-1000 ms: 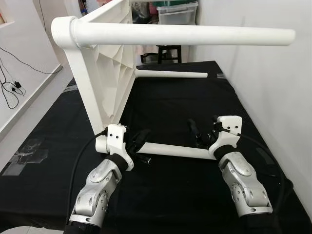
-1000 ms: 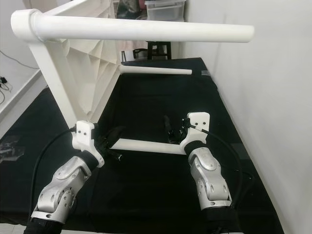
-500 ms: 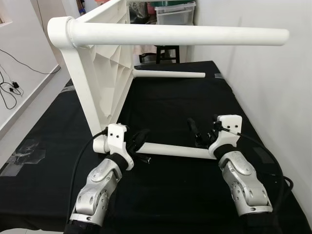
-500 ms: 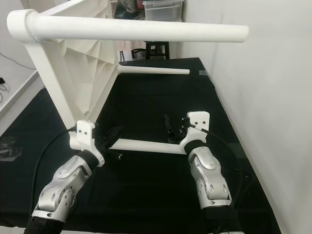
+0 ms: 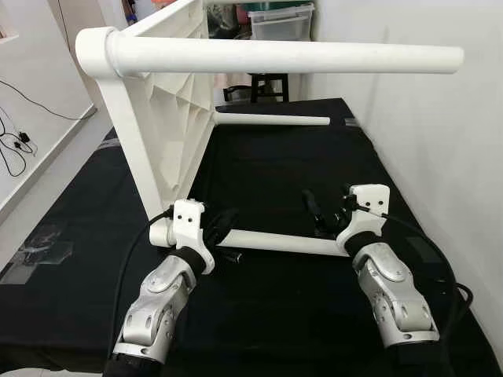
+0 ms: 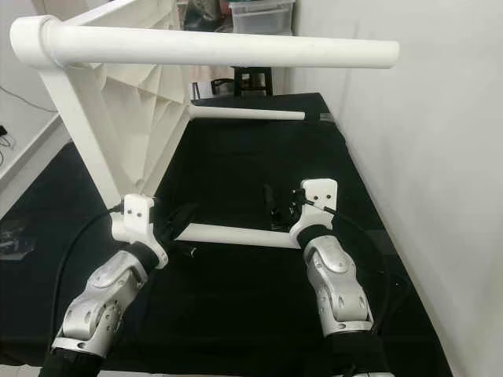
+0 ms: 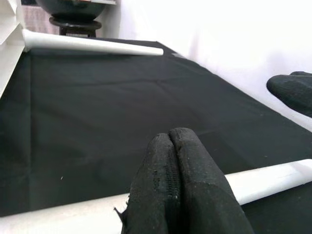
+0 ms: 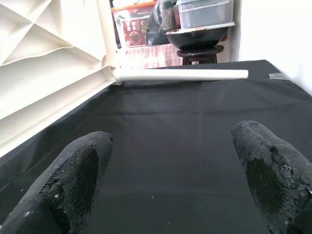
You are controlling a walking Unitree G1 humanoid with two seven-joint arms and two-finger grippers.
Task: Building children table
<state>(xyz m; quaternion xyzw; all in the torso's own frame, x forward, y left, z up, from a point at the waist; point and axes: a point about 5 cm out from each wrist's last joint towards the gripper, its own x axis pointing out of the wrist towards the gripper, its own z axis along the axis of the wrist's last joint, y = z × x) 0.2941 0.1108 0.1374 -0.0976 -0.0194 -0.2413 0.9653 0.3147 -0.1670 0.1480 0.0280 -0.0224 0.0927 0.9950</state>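
Fingers of my left gripper (image 7: pixel 175 190) are pressed together, empty, resting just in front of the near table leg (image 5: pixel 275 242) low in the frame. My right gripper (image 5: pixel 328 214) is spread wide at that leg's other end, poised above it, I judge, to grasp and turn it. The white tabletop (image 5: pixel 169 118) stands on edge at the upper left on the black mat (image 5: pixel 275 169), so its legs jut sideways within reach.
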